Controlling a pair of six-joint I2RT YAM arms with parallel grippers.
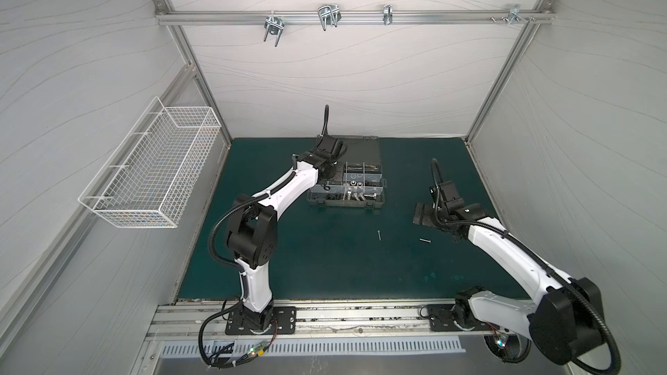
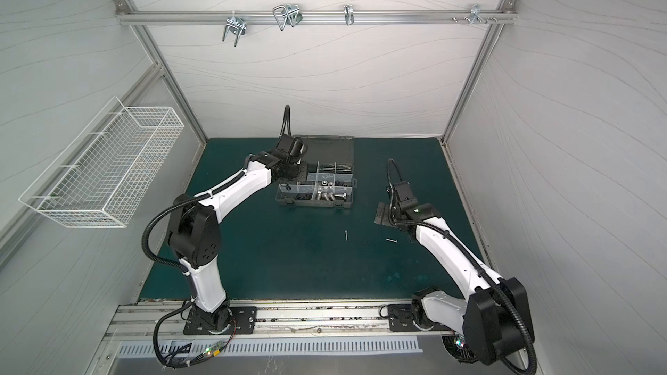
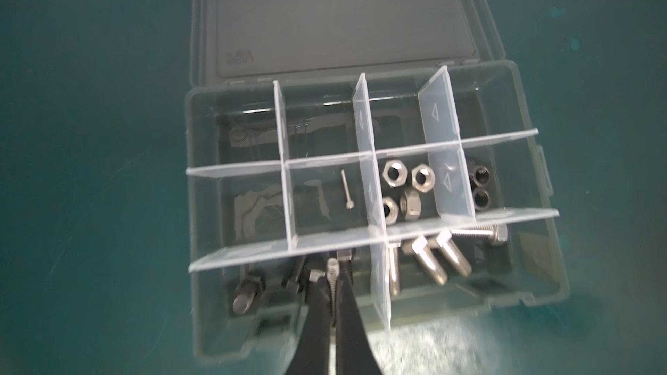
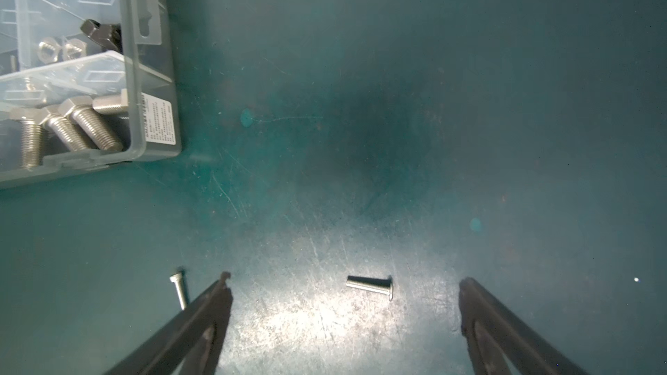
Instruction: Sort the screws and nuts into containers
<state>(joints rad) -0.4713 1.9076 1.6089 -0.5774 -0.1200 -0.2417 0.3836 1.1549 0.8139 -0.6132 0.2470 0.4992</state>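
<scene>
Two thin screws point(image 1: 379, 234) lie loose on the mat point(image 1: 343, 265), near the case point(image 1: 361, 149). R gripper point(image 4: 345, 279) hangs over them, jaws spread wide, w/ one screw point(image 4: 370, 284) btwn its fingers, touching neither. L gripper point(image 3: 332, 277) is over the case by the black bolts point(image 3: 249, 290), jaws pinching a threaded screw point(image 3: 332, 269). Nuts point(image 3: 408, 189) and hex bolts point(image 3: 433, 257) sit in separate compts.

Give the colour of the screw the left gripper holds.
Silver screw; the left wrist view shows it best.
</scene>
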